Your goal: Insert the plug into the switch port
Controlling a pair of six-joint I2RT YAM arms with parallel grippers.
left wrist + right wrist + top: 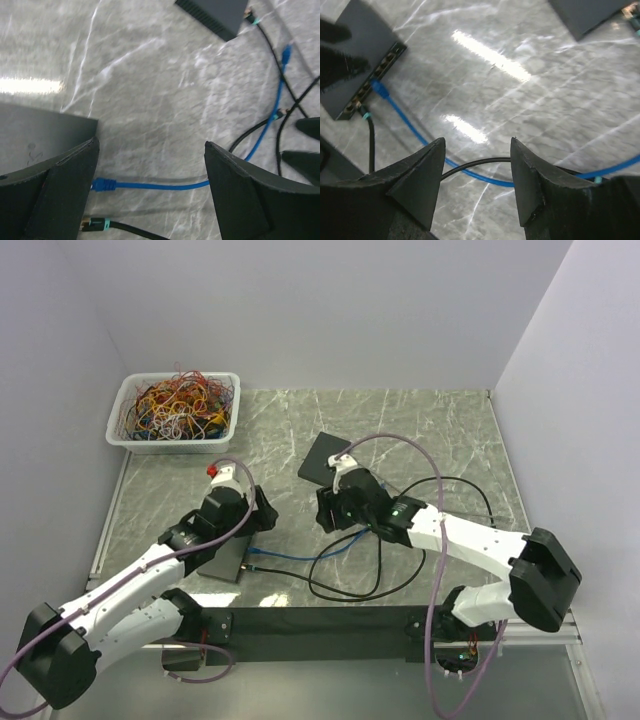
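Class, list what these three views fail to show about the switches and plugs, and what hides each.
Left wrist: the ports of the near switch, behind a finger of the left tool.
Right wrist: whether the blue plug is fully seated; too small.
Top external: the near switch, mostly under the left arm.
Both wrist views: the far switch, cut off by the top edge.

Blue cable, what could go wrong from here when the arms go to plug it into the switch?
1. The black cable crosses the blue cable just below the open right claw; a grab there could catch both or snag.
2. The open left claw hangs close beside the near switch and could shove it.
3. The loose blue plug lies flat on the table, probably hard to pick up squarely.
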